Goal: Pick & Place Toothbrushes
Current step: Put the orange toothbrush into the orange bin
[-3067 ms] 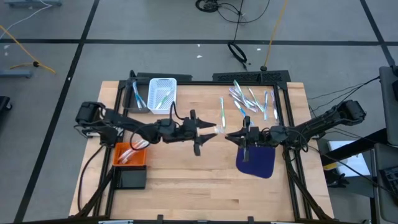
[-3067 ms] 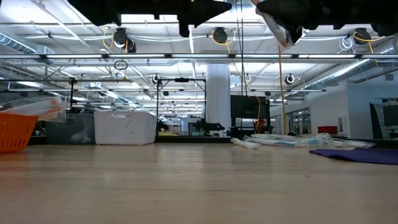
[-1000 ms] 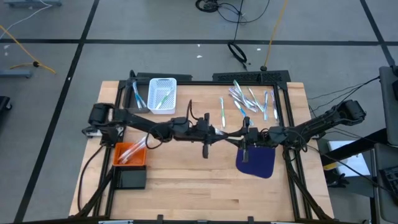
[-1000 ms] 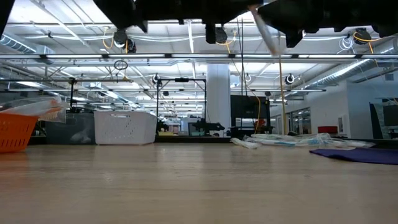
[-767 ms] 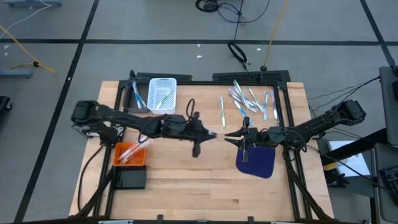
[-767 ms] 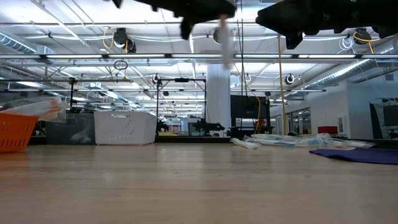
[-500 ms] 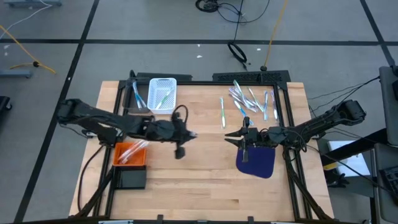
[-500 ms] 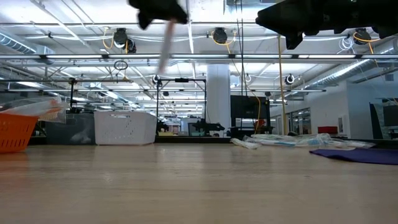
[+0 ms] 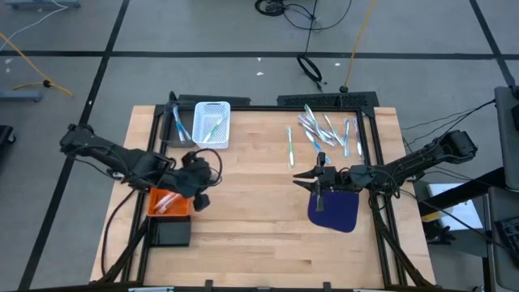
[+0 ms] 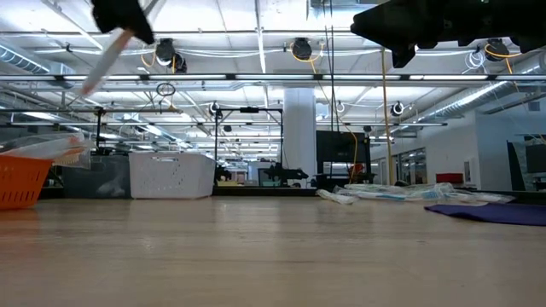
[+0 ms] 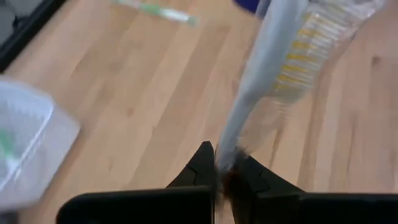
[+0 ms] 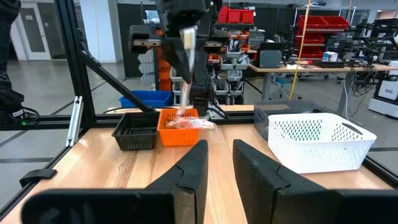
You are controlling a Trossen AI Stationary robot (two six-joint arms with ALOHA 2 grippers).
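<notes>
Since half a second ago, my left gripper (image 9: 197,180), clamping a translucent white plastic toothbrush (image 11: 283,68), swung over the orange plastic basket (image 9: 168,202); drop is near. Right gripper (image 9: 306,180) waits open-fingered.

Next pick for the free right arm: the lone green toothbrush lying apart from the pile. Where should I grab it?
Grip the green toothbrush mid-handle, coming straight down. It lies flat on the table, clear of the pile, so fingers fit either side. The right gripper waits open nearby.

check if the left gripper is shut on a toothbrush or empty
Shut on one: the left gripper pinches the toothbrush handle between its closed fingers.
</notes>
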